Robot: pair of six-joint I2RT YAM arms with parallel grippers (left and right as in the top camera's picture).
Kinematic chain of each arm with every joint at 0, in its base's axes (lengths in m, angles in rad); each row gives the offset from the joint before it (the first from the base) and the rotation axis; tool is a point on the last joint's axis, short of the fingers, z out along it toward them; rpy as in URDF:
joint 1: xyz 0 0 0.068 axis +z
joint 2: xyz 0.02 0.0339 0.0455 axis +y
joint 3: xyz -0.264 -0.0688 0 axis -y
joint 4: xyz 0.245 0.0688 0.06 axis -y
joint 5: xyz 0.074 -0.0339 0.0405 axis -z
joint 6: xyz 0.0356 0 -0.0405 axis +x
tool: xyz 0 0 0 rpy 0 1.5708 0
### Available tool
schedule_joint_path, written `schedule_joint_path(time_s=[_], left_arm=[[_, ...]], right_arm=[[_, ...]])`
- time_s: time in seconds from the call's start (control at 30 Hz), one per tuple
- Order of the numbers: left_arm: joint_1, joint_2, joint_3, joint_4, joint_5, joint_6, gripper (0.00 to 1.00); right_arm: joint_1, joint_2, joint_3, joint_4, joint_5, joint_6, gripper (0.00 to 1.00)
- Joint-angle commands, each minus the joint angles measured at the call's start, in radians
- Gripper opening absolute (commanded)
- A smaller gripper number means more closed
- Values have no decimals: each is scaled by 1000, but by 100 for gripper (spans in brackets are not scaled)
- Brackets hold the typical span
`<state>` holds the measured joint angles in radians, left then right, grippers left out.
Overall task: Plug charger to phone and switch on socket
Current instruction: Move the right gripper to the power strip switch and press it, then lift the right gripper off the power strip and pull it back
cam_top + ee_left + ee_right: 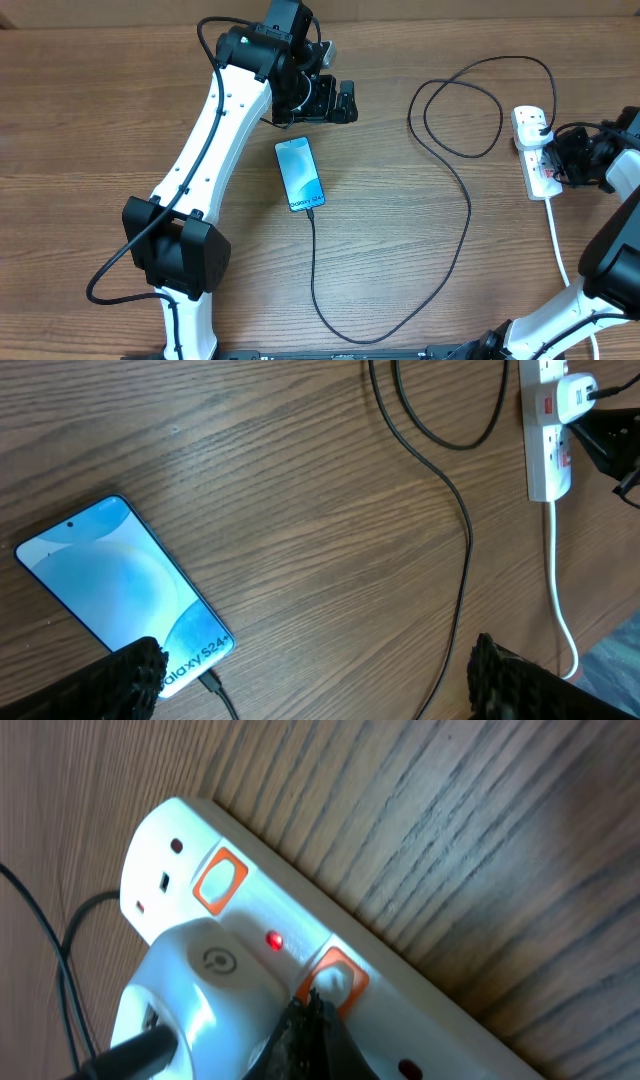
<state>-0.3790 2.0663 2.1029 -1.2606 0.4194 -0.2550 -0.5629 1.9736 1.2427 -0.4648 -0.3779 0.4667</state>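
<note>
The phone lies screen up on the table, lit blue, also in the left wrist view. The charger cable has its black connector in the phone's lower end. It loops across the table to a white adapter in the socket. My left gripper hovers just beyond the phone's far end, open and empty, its fingertips wide apart. My right gripper is shut, its tip touching an orange switch on the socket. A small red light glows beside it.
The socket's white cord runs toward the table's near right edge. A second orange switch sits nearer the strip's end. The charger's loop lies between the phone and the socket.
</note>
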Motion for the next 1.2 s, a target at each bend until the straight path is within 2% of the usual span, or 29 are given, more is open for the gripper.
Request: schedule_joint_path(time_s=[0.0,0.23,0.4,0.7,0.83,1.0,1.17], left_arm=[[3,-6,23,4,12,4,100],[3,-6,23,2,12,4,100],[3,-6,23,-3,12,4,100],[3,-6,23,-14,9,-23,100],[3,-6,23,-19,-14,-84,100],[4,-6,23,-24,-15,-90,100],[4,-6,22,-23,-16,-89,100]], right_arm=[[55,21,-26,-29,-121,-23,4],[45,20,-23,-45,-58,-17,4],[-11,-7,13,-148,31,59,4],[-54,-241,95,-371,278,95,4],[-50,-369,95,-414,231,93,4],[-13,-534,95,-472,69,-20,4],[90,-667,95,-555,39,-109,4]])
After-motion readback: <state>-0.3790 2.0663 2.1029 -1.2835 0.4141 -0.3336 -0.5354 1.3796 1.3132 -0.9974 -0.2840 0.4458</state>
